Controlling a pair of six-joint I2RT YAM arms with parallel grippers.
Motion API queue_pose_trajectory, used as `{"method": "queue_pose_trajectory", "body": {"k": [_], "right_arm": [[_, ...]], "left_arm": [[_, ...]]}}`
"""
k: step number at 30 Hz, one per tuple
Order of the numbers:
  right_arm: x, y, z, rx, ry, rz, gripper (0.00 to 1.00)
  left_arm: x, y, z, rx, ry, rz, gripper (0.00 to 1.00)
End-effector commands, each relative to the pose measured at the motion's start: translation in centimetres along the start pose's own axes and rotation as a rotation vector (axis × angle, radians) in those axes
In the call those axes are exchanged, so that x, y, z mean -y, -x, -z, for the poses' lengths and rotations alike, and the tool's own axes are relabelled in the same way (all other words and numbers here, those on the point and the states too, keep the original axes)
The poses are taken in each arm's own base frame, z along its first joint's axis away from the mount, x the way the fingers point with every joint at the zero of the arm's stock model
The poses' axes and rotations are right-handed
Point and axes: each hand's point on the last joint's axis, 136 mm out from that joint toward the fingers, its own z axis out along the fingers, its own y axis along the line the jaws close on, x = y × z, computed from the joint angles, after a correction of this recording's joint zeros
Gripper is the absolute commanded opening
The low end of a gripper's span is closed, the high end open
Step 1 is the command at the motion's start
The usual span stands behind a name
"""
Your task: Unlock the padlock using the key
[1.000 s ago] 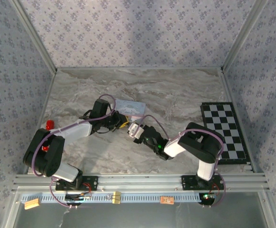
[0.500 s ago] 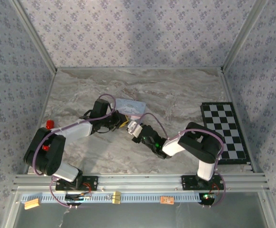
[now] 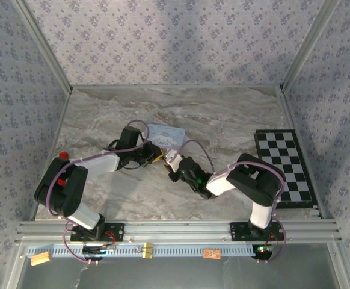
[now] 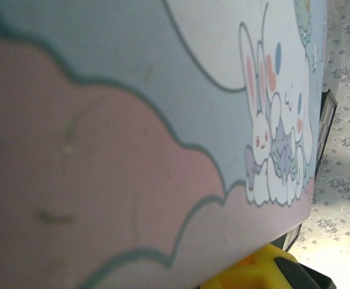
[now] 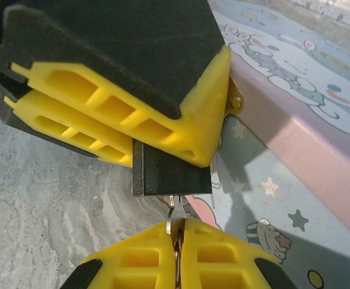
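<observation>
At the centre of the counter (image 3: 235,114), just in front of the pastel cartoon tin (image 3: 168,133), the two end effectors meet tip to tip.

**Left end effector** (image 5: 169,150): in the right wrist view its yellow fingers lie pressed together, with the padlock (image 5: 170,176), a small dark block, projecting from between them. It is judged to be clamped on the padlock. The padlock is held off the counter, just beside the tin's pink side wall.

**Right end effector** (image 5: 176,232): closed on the key (image 5: 173,211), a thin silvery blade pinched between its yellow fingers. The blade's tip is at the padlock's lower face. The keyway itself is hidden, so I cannot tell whether the tip has entered it.

**Step in hand (judged):** seating the key before the turn.

**Risks noted:**
- If the tip is off the keyway, further push would load the padlock's face and could twist or slide the padlock within the left grip.
- The blade is held along a narrow line, so a turn against a stiff cylinder could make the key slip instead of the lock rotating.
- The yellow fingers of both end effectors are very near each other and the tin wall, so wrist rotation may strike either and shift the tin.
</observation>
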Motion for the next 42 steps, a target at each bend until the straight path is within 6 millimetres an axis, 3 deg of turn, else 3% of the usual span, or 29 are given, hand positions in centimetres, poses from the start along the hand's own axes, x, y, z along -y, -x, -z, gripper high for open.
{"method": "queue_pose_trajectory", "body": {"k": [1, 14, 23, 36, 42], "right_arm": [[1.1, 3.5, 0.0, 0.088, -0.004, -0.139, 0.07], [1.0, 2.8, 0.1, 0.081, 0.146, -0.395, 0.02], [0.1, 1.2, 0.5, 0.022, 0.139, -0.363, 0.01], [-1.0, -0.3, 1.2, -0.083, 0.132, -0.440, 0.00], [-1.2, -1.1, 0.9, -0.120, 0.137, -0.455, 0.00]], "left_arm": [[0.4, -1.4, -0.5, -0.060, -0.025, -0.037, 0.00], [-0.6, -1.7, -1.6, -0.075, -0.013, -0.047, 0.00], [-0.8, -1.2, -2.1, -0.061, -0.017, -0.073, 0.00], [-3.7, -1.4, -2.4, -0.048, 0.125, -0.165, 0.00], [-2.7, -1.4, -3.3, -0.048, 0.086, -0.166, 0.12]]}}
